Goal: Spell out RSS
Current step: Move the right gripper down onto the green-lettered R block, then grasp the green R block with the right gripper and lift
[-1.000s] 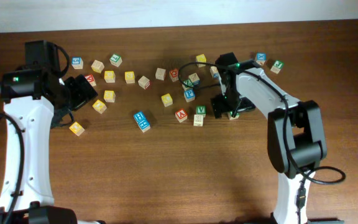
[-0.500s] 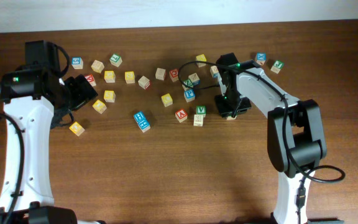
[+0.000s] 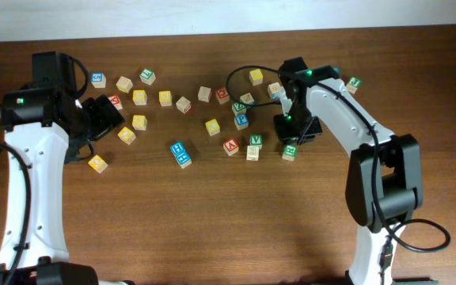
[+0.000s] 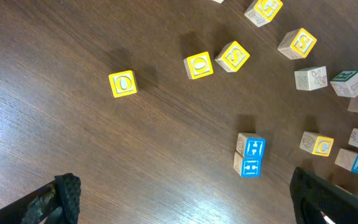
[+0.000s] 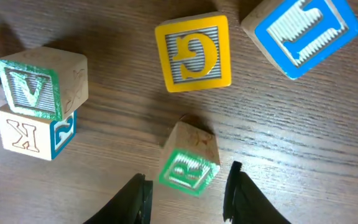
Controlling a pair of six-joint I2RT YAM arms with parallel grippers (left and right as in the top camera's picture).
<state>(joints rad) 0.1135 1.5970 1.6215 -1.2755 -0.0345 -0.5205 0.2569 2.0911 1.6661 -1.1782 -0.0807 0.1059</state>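
Note:
The green R block [image 5: 188, 163] sits on the table just beyond the fingertips of my right gripper [image 5: 188, 182], which is partly open. From above, the R block [image 3: 290, 150] shows just below the right gripper [image 3: 294, 136], right of centre. A yellow S block [image 4: 232, 56] lies on the wood next to a yellow O block [image 4: 199, 65]. Another S block [image 4: 297, 42] lies further right. My left gripper [image 4: 185, 208] hangs open over bare wood at the table's left, with nothing between its fingers [image 4: 61, 196]. In the overhead view the left gripper [image 3: 101, 117] is beside the yellow blocks.
Close round the R block are a yellow G block [image 5: 193, 53], a blue block [image 5: 300, 28] and a green-faced block [image 5: 35, 86] next to a K block [image 5: 30, 134]. A blue H block [image 3: 180, 153] lies mid-table. Several lettered blocks scatter along the back.
My right gripper's jaws have partly closed above the R block. The right arm shifted, and the block now shows its green face slightly lower and further left. The left arm has not moved.

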